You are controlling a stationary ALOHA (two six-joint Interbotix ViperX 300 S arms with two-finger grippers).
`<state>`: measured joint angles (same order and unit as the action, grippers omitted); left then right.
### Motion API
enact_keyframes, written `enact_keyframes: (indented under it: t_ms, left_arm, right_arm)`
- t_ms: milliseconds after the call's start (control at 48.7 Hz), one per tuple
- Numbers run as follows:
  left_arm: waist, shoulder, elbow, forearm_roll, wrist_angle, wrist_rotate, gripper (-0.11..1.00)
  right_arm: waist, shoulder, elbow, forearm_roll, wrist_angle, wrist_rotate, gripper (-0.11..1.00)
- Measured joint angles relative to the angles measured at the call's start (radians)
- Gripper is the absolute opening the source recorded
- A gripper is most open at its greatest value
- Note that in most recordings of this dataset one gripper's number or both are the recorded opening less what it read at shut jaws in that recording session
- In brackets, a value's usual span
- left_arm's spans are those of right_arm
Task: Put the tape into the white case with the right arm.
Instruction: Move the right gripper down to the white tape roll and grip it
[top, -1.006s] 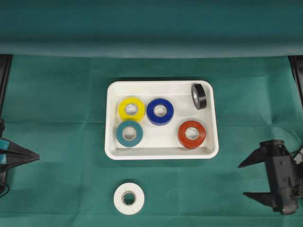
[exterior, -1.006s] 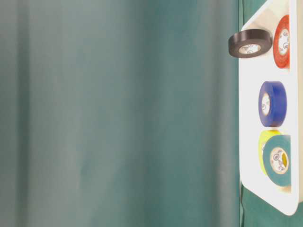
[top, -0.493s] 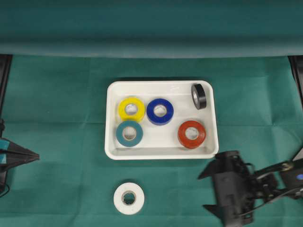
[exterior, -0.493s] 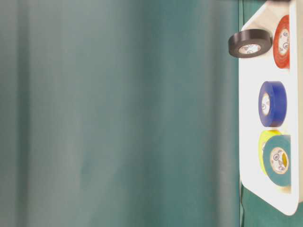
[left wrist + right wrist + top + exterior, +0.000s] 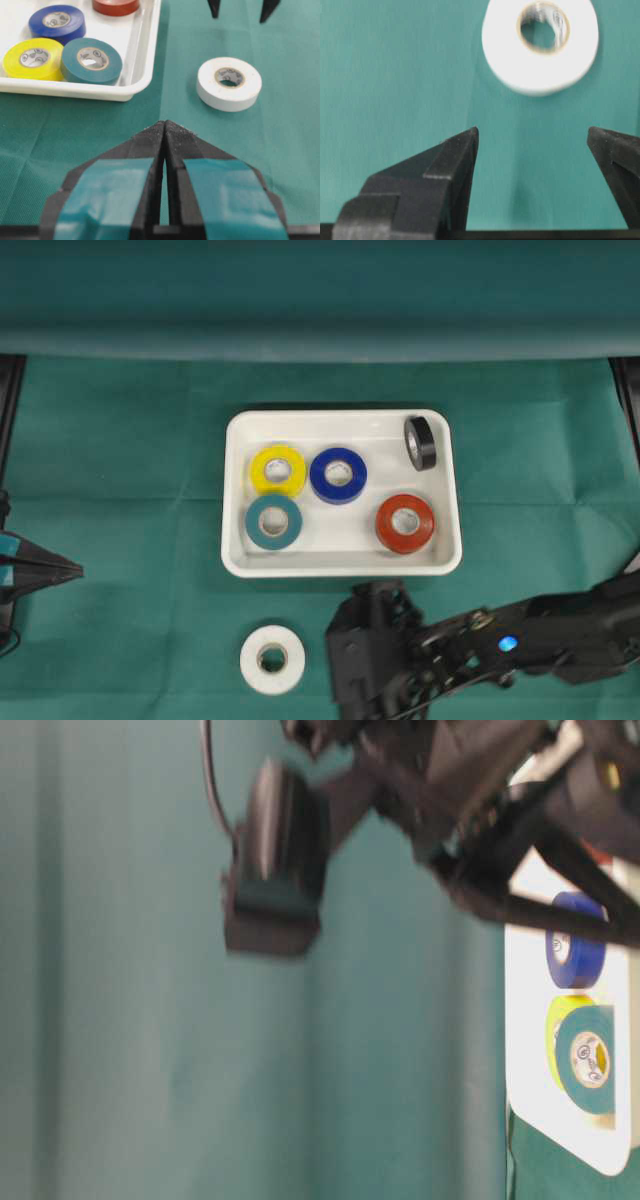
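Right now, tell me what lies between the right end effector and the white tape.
Only bare green cloth, per the right wrist view, separates right end effector from white tape.

No text, brand or number is legible anywhere. The inner cores of the yellow tape roll (image 5: 34,57), the blue tape roll (image 5: 56,21) and the teal tape roll (image 5: 91,59) carry faint printed marks, too small and blurred to read.

A matt green woven cloth (image 5: 130,460) with fold creases covers the bench, the white case (image 5: 236,540) looks like glossy smooth plastic, and the white tape (image 5: 229,83) has a smooth, slightly satin face.
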<state>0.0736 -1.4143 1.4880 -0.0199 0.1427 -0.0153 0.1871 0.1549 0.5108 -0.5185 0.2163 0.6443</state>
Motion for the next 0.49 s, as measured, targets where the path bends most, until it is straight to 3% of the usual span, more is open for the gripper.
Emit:
enact_keyframes:
  t_ms: [493]
  left_arm:
    - [0.000,0.000,0.000,-0.002,0.000,-0.002,0.00]
  right_arm:
    - [0.009,0.137,-0.193,0.003,0.002,0.000,0.64]
